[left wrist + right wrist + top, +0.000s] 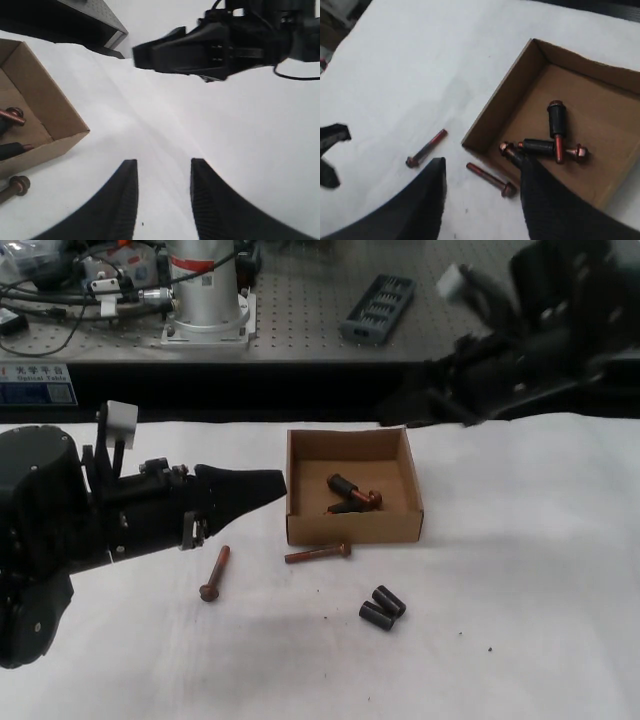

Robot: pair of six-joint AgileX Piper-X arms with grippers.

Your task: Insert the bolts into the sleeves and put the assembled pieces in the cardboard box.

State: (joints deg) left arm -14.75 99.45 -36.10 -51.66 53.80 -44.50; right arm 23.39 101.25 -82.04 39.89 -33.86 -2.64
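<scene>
Below cardboard box (pixel 350 527): bolt (pixel 318 553), long axis left-right, head right. Second bolt (pixel 214 574) lower left, head down. Left gripper (pixel 163 167), right gripper (pixel 482 167) parted, empty.

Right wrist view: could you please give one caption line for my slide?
Open right gripper above two loose bolts lying beside the cardboard box, which holds assembled pieces.

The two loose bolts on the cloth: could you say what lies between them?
Just bare white cloth, between the left bolt and the right bolt, in the high view.

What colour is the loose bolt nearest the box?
The bolt is coppery red, clearest in right wrist view.
</scene>
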